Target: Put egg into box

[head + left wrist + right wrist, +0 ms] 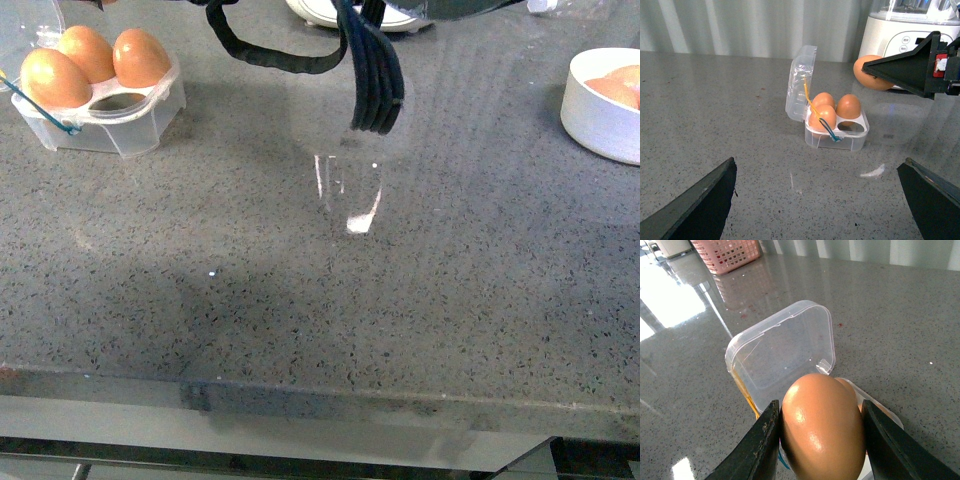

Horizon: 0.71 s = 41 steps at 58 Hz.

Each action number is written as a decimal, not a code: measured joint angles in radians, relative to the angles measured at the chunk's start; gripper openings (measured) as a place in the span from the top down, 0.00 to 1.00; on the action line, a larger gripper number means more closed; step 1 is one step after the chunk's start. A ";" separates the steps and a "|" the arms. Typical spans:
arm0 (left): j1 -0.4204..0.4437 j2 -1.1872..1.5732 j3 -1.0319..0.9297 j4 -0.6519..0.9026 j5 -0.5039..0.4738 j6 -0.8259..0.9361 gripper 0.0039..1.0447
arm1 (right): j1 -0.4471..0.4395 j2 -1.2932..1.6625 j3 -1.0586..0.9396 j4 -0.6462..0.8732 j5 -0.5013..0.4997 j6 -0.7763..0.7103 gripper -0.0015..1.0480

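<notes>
The clear egg box [130,128] stands at the far left of the grey counter with its lid [800,82] open. It holds three brown eggs [88,60], and one cell [854,127] is empty. My right gripper [822,442] is shut on a brown egg [820,410] and holds it above the box, whose open lid [785,352] shows behind it. In the left wrist view this egg [866,80] hangs above and beyond the box. My left gripper [817,200] is open and empty, low over the counter, short of the box.
A round white bowl [592,118] with more eggs sits at the far right. A white appliance [900,35] stands behind the box. Black cables [375,85] hang over the counter's middle. A pink basket [732,252] is far off. The counter's front edge [300,385] is near.
</notes>
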 joint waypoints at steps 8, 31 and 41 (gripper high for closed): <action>0.000 0.000 0.000 0.000 0.000 0.000 0.06 | 0.002 0.013 0.000 0.008 0.006 0.014 0.61; 0.000 0.000 0.000 0.000 0.000 0.000 0.06 | 0.015 0.069 0.064 -0.025 0.010 0.042 0.61; 0.000 0.000 0.000 0.000 0.000 0.000 0.06 | 0.016 0.069 0.065 -0.027 0.007 0.042 0.61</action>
